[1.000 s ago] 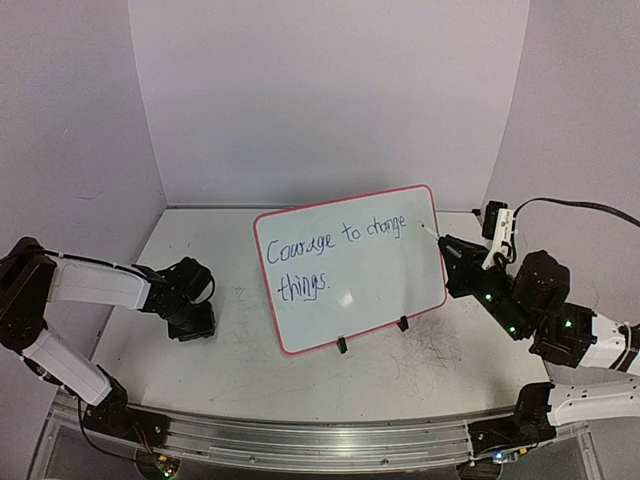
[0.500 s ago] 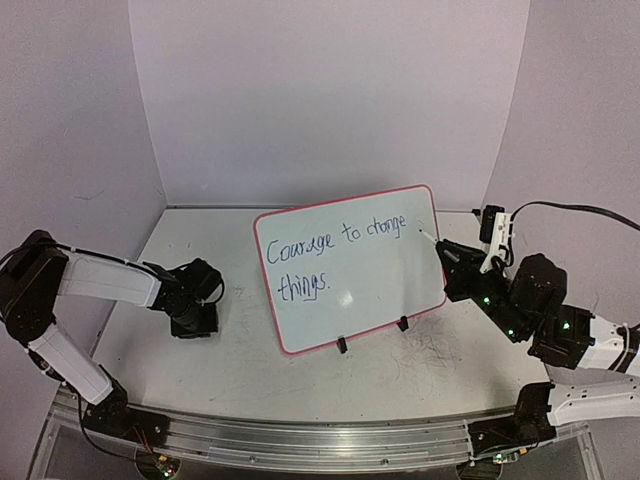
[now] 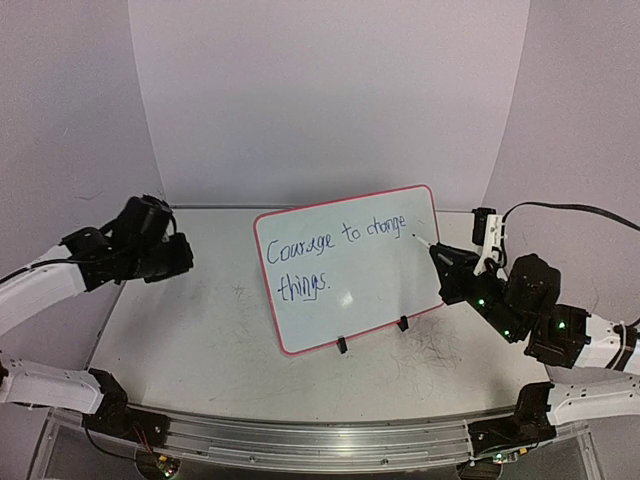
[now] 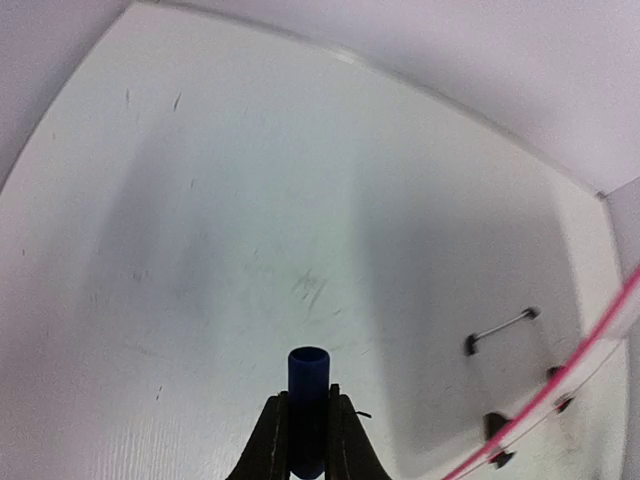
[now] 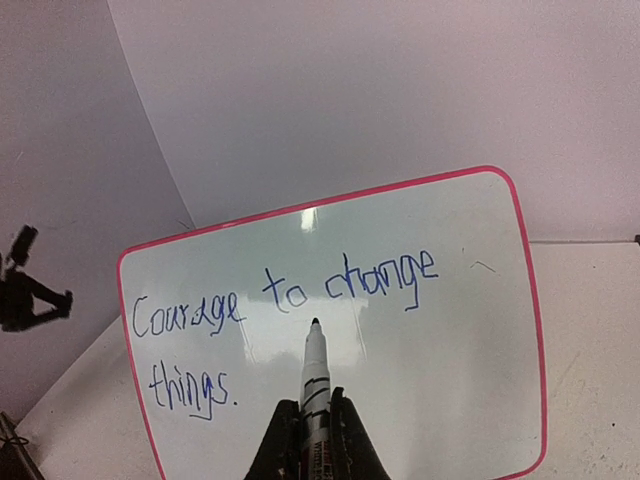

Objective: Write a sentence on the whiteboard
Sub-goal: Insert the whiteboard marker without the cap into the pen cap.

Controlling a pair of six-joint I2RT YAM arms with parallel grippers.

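Whiteboard (image 3: 350, 300) stood propped at middle of table (image 3: 220, 340), sentence (image 3: 335, 248) "Courage to change things." on it. Right claw (image 5: 316, 408) clamped marker (image 5: 314, 365), tip aimed at board's right part. Left claw (image 4: 308, 402) pinched blue cap (image 4: 309, 372) at far left, well apart from board.

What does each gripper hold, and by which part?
The left gripper clamps a blue cap by its rear part, open end out; the right gripper clamps a marker by its barrel, tip free.

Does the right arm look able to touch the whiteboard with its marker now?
Probably yes: the right pincer holds the marker aimed at the whiteboard, tip close, nothing between them.
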